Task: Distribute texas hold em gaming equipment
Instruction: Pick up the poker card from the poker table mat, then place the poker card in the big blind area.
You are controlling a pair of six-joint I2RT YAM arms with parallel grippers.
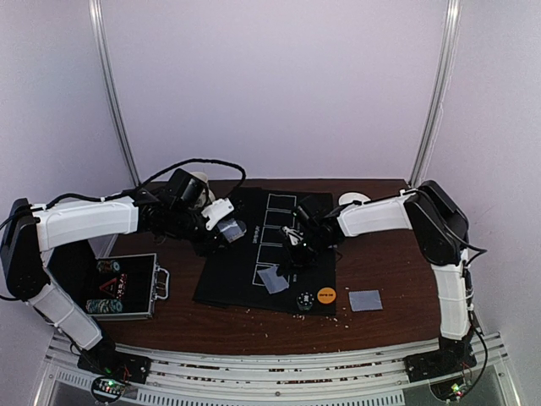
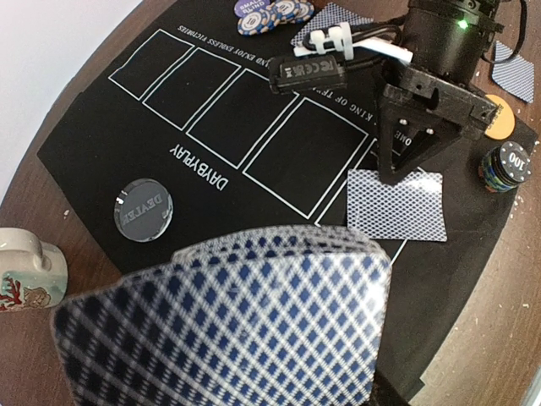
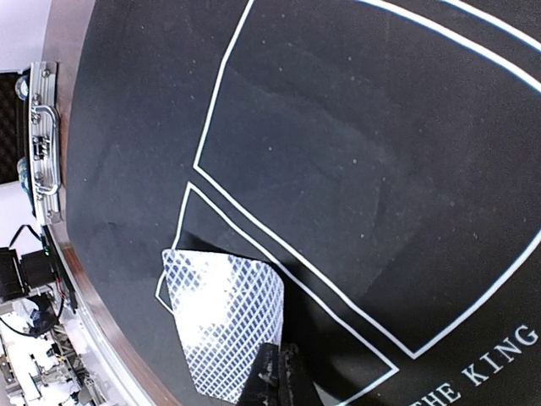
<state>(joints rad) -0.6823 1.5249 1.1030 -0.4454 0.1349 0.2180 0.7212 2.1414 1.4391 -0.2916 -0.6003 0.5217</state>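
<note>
Dealing looks underway: left jaws clamp the card deck [image 2: 228, 330]; right jaws, closed together, touch a dealt card [image 2: 397, 207]. Next, lift clear without dragging it.

DAVBYPLAY and THE KING on black mat [image 2: 93, 144], DEALER on clear disc [image 2: 143, 209], 100 on black chip [image 2: 510, 161]

**Colours and patterns, card table lot**

- Mat [image 2: 211, 110]: black, with white outlined rectangles and white lettering.
- Fanned cards [image 2: 228, 321], bottom of the left wrist view: dark blue-and-white diamond lattice.
- Single card [image 2: 396, 205], centre right: same lattice, white border.
- Dealer disc [image 2: 143, 210], left: grey, pale lettering.
- Orange disc [image 2: 503, 118], right edge: orange.
- Black chip [image 2: 507, 165]: white "100".
- Chip stack [image 2: 270, 13], top: blue and white.
- Mug [image 2: 25, 271], lower left: white, red coral motif.
- Table [image 2: 482, 338]: reddish-brown wood.
</note>
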